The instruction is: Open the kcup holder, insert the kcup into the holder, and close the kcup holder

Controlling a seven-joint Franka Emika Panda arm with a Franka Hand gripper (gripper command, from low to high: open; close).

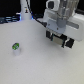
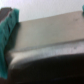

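Note:
The kcup [image 1: 16, 47], a small white pod with a green top, stands upright on the white table towards the exterior view's left. My gripper [image 1: 56, 39] hangs well to the exterior view's right of it, open and empty. A dark piece [image 1: 71, 43] shows just behind the fingers; it may be the kcup holder, mostly hidden by my hand. In the wrist view the teal fingertips [image 2: 10, 24] stand wide apart around a blurred grey flat surface with a dark front edge [image 2: 42, 62], seemingly the holder seen close up. The kcup is out of the wrist view.
The white table [image 1: 35, 67] fills most of the exterior view. A white bottle-shaped thing [image 1: 25, 11] stands at the back, beside dark and blue items [image 1: 10, 20] along the far edge.

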